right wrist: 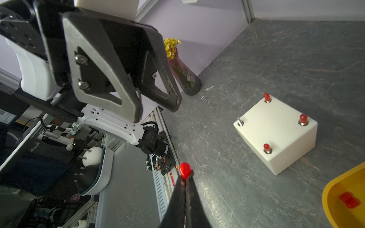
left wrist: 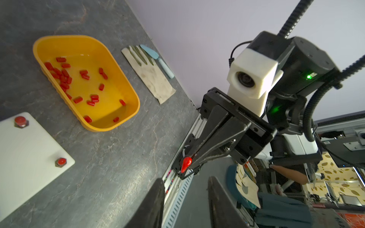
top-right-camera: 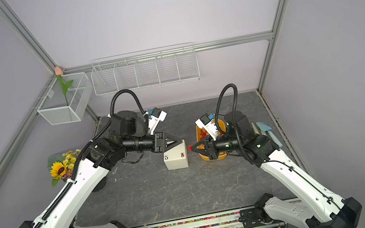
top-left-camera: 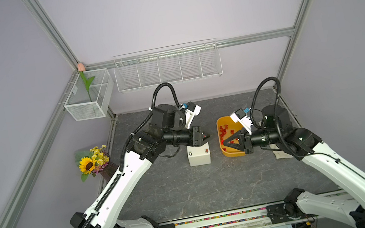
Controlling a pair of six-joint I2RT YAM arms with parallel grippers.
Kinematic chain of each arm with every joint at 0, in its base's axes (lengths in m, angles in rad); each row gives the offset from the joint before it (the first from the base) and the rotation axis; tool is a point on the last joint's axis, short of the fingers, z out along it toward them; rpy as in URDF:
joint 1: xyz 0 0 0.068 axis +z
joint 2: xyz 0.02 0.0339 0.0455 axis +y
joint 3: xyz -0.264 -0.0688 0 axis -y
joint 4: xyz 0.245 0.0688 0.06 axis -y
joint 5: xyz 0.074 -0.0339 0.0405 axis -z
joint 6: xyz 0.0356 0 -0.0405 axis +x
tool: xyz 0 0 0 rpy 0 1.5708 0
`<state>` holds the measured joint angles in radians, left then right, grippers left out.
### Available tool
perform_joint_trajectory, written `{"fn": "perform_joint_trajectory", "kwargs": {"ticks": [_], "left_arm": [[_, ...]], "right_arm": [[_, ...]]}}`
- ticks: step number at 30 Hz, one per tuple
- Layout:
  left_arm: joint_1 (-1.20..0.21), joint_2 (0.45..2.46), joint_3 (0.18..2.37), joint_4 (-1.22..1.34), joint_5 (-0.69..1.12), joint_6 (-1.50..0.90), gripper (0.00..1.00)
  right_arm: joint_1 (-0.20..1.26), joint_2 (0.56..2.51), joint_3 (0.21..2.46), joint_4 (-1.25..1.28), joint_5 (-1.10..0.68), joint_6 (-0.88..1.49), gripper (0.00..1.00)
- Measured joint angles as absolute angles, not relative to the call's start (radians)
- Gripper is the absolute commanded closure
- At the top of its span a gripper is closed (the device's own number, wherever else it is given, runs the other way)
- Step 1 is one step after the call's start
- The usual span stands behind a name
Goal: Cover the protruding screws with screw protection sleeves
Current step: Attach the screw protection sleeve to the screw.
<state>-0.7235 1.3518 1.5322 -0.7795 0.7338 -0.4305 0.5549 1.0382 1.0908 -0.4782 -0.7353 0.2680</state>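
Observation:
A white box [right wrist: 276,126] stands mid-table. Three of its screws wear red sleeves [right wrist: 266,97]; the fourth protruding screw [right wrist: 239,121] is a bare silver stud, also visible in a top view [top-left-camera: 191,153]. My right gripper [right wrist: 185,178] is shut on one red sleeve [right wrist: 185,169], held in the air between the box and the yellow tray [top-left-camera: 233,154]. That held sleeve [left wrist: 186,163] shows in the left wrist view too. My left gripper [left wrist: 185,189] is open and empty, hovering over the box's far side [top-left-camera: 206,137]. Several loose sleeves [left wrist: 85,75] lie in the tray [left wrist: 65,36].
A vase of sunflowers [top-left-camera: 91,162] stands at the table's left edge. A dirty glove [left wrist: 156,77] and a blue trowel [left wrist: 158,59] lie beyond the tray at the right edge. A wire rack [top-left-camera: 167,67] and a mesh basket [top-left-camera: 88,97] hang on the walls.

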Motion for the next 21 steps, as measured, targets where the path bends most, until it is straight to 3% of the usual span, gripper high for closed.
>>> {"fn": "perform_joint_trajectory", "kwargs": {"ticks": [15, 21], "left_arm": [[-0.744, 1.439, 1.626, -1.034, 0.807, -0.252, 0.63], [-0.778, 1.468, 1.657, -1.085, 0.805, -0.211, 0.68]], "right_arm": [[0.622, 1.103, 1.152, -0.630, -0.777, 0.152, 0.94], [0.637, 1.122, 1.171, -0.641, -0.780, 0.139, 0.94]]}}
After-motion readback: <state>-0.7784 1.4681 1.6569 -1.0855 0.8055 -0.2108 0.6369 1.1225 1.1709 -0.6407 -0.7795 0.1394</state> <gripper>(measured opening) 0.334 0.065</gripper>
